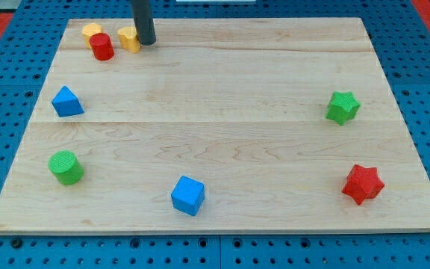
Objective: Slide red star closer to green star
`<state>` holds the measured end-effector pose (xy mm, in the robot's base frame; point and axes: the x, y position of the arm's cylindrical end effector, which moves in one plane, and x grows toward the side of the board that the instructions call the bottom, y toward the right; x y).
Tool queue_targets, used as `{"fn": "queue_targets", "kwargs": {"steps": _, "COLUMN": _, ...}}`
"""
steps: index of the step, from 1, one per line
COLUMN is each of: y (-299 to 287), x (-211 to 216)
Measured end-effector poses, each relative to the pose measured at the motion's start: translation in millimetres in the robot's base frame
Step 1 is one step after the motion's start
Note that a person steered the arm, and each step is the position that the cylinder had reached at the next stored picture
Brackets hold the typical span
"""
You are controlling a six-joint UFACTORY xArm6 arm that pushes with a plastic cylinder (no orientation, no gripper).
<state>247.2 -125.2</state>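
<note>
Red star (363,184) sits near the board's (222,112) bottom-right corner, green star (343,107) above it, apart. My tip (147,42), a plain rod without jaws, touches a yellow block (129,38) at top left.

A light wooden board (222,82) lies on a blue pegboard surface (6,75). At its top left a red cylinder block (101,47) sits between two yellow blocks (90,31) (128,38). Down the left are a blue triangular block (66,101) and a green cylinder block (66,167); a blue cube block (187,195) sits near the bottom edge.

Wooden table top (222,82) carries 8 coloured blocks.
</note>
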Motion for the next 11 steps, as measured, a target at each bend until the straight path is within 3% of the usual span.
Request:
{"fn": "queue_targets", "kwargs": {"steps": 3, "y": -30.6, "x": -8.7}}
{"fn": "queue_targets", "kwargs": {"steps": 6, "y": 160.0, "x": 46.4}}
{"fn": "queue_targets", "kwargs": {"steps": 9, "y": 333.3, "x": 71.4}}
{"fn": "queue_targets", "kwargs": {"steps": 11, "y": 425.1, "x": 133.4}}
